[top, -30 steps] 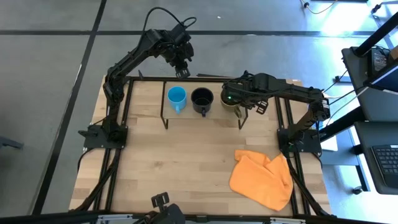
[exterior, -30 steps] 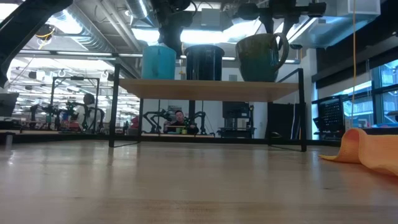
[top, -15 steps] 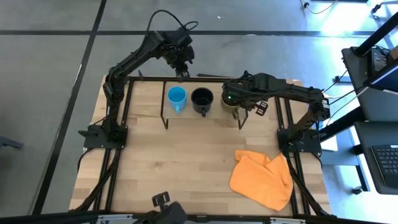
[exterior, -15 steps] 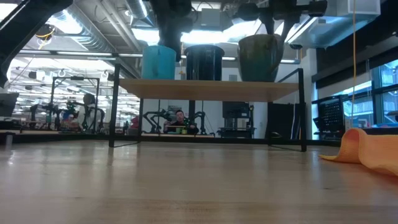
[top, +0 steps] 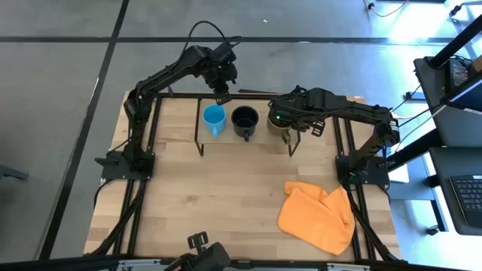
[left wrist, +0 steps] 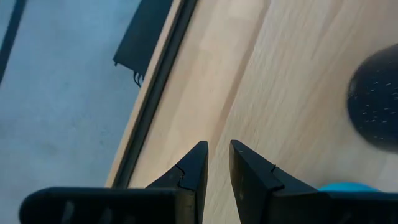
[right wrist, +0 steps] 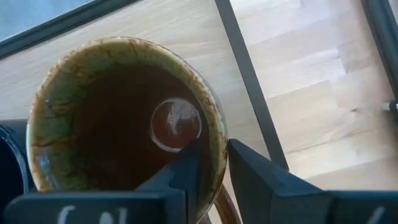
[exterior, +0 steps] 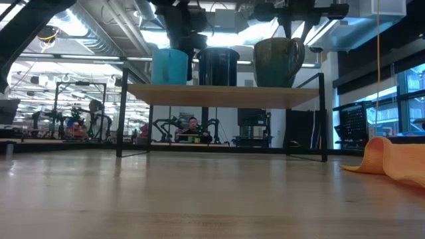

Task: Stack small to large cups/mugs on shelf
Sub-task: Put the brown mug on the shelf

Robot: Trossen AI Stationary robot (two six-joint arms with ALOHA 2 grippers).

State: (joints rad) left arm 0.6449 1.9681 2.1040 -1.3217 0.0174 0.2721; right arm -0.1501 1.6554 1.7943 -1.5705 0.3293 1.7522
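A: Gripping the olive-brown mug by its rim, the right tool pinches the wall at the shelf's right end.

B: Ceramic: heavy, slick, chippable. The left tool hangs empty, nearly closed, beyond the blue mug.

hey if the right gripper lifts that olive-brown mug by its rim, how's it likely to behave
The olive-brown mug looks like glazed ceramic, so probably heavy for its size and slick. The right gripper pinches only one side of the rim, one finger inside, one outside, so the mug may tilt when lifted. It stands near the shelf end, so a slip could break it.
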